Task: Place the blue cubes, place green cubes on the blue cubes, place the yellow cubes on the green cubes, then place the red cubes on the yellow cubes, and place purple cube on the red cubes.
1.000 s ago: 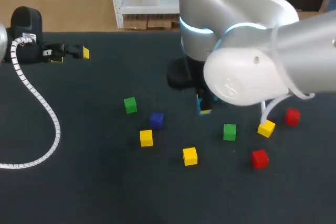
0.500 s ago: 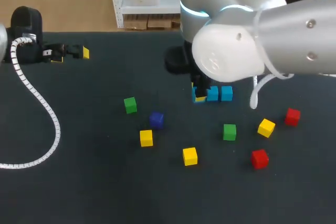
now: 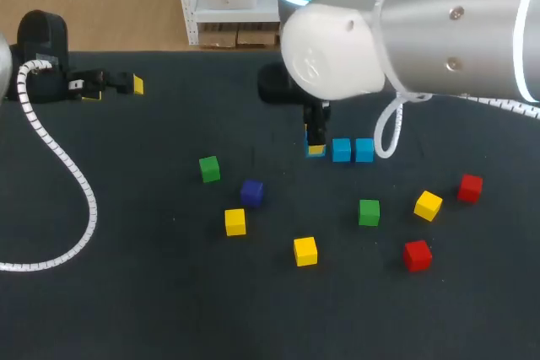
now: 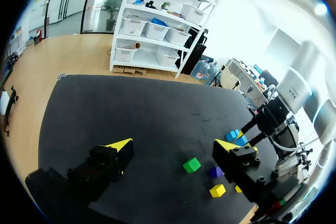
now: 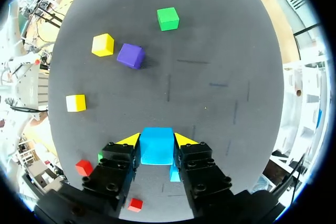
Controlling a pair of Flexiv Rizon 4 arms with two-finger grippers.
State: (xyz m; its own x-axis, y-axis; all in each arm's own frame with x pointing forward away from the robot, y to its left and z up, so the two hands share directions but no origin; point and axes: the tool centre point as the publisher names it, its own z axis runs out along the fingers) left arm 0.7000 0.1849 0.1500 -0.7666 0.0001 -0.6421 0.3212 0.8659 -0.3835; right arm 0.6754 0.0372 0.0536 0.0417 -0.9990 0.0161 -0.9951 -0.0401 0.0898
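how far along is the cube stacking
Done: two blue cubes sit side by side on the table. In hand: the right tool is shut on a third blue cube beside them. Left: the green cubes, yellow cubes, red cubes and purple cube lie loose, none stacked.

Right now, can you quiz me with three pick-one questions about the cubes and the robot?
1. Where is the purple cube?
A) on the table, beside a green cube
B) on a red cube
C) on a shelf

2. How many yellow cubes lie on the table?
A) one
B) three
C) six

3. What are the right jaws doing?
A) hanging open, empty
B) shut on a blue cube
C) shut on a red cube

Answers:
1 A, it lies on the table with the green cube close by.
2 B, the head view shows three.
3 B, both jaws touch the blue cube's sides.
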